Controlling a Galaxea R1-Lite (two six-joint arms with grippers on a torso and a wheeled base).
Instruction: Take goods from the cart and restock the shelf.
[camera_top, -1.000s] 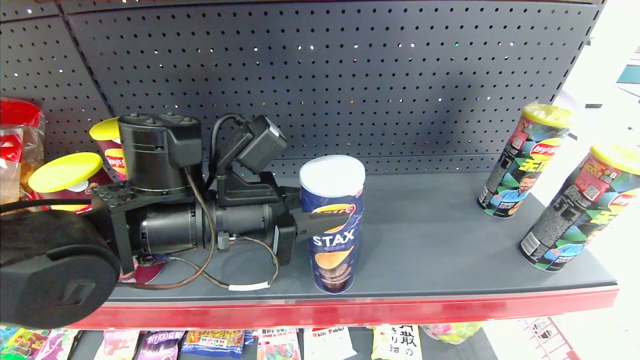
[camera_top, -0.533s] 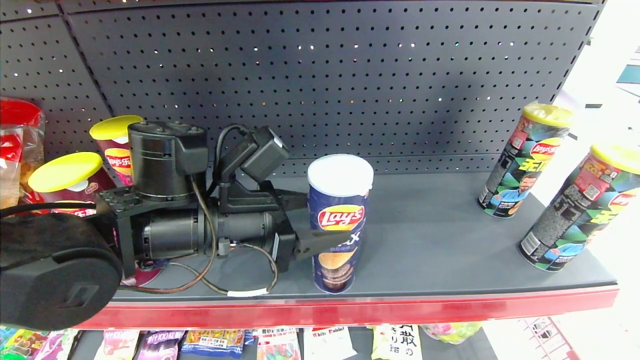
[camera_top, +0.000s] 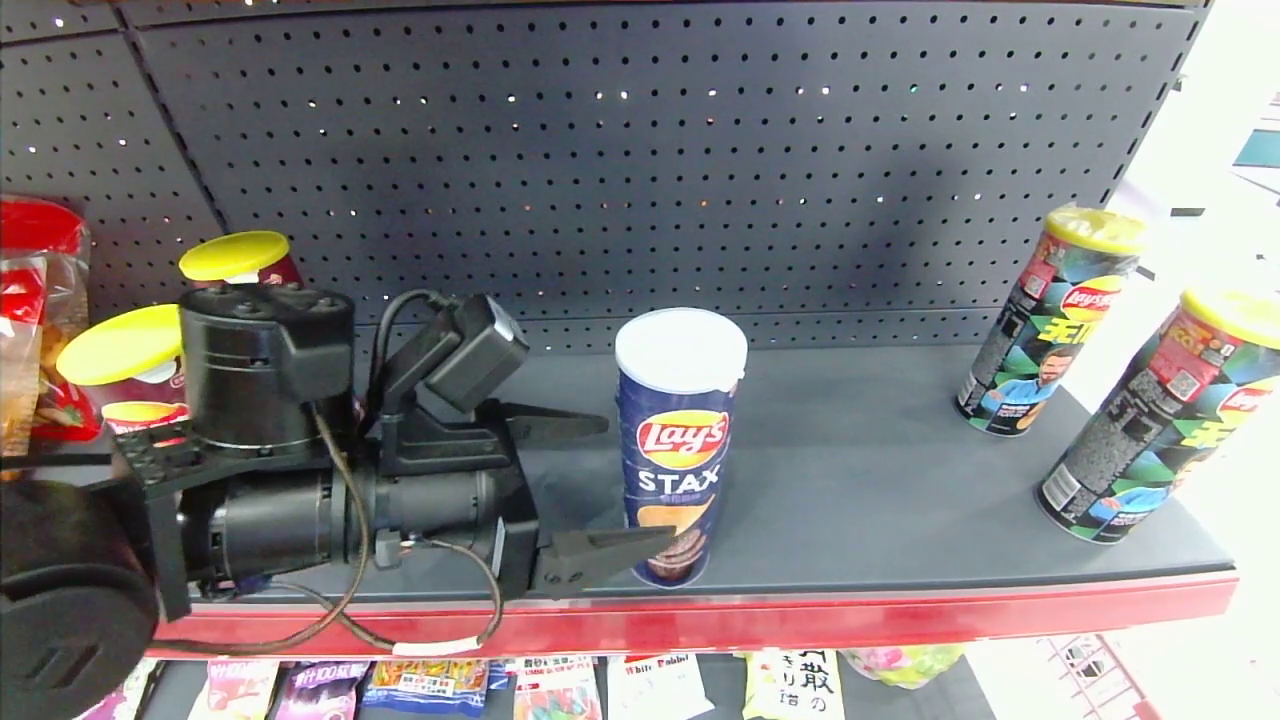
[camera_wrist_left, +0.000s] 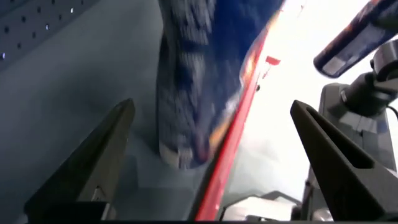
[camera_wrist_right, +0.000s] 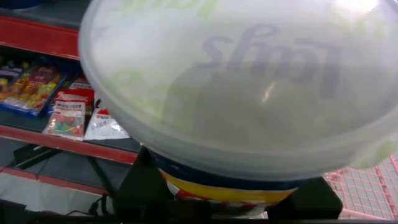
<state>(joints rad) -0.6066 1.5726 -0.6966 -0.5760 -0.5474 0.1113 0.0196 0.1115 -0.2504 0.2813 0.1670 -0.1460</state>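
Observation:
A blue chips can (camera_top: 680, 440) with a white lid stands upright on the grey shelf (camera_top: 860, 480), close to its red front edge. My left gripper (camera_top: 636, 484) is open just left of the can, one finger behind it and one in front, and neither touches it. In the left wrist view the can (camera_wrist_left: 193, 81) stands beyond the gripper (camera_wrist_left: 211, 162), whose fingers (camera_wrist_left: 93, 168) are spread wide. My right gripper (camera_wrist_right: 227, 193) is shut on another chips can (camera_wrist_right: 242, 81) with a clear lid, seen from the lid end.
Two green-and-black cans with yellow lids (camera_top: 1050, 320) (camera_top: 1160, 410) stand at the shelf's right end. Red cans with yellow lids (camera_top: 130, 360) (camera_top: 235, 260) stand at the left behind my arm. A pegboard (camera_top: 640, 150) backs the shelf. Snack bags (camera_top: 560, 685) fill the shelf below.
My left gripper has opened, let go of the blue can and drawn back to the left and toward the shelf's front edge. The can stays upright.

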